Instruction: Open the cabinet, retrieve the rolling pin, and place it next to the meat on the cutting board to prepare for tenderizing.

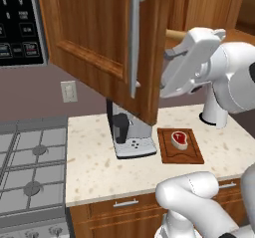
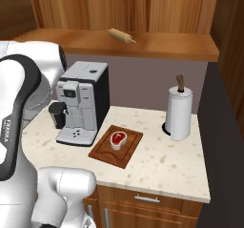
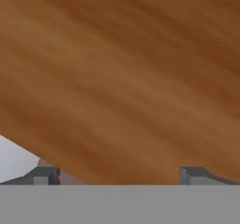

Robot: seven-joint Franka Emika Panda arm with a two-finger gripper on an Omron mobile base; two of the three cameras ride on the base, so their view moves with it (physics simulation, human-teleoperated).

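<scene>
On the shelf, rolling pin (image 2: pixel 121 35).

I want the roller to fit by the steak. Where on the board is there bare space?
The cutting board has bare strips on every side of the meat. More free counter lies between board and paper towel roll. It is crowded beside the coffee machine. The rolling pin still lies on the cabinet shelf.
</scene>
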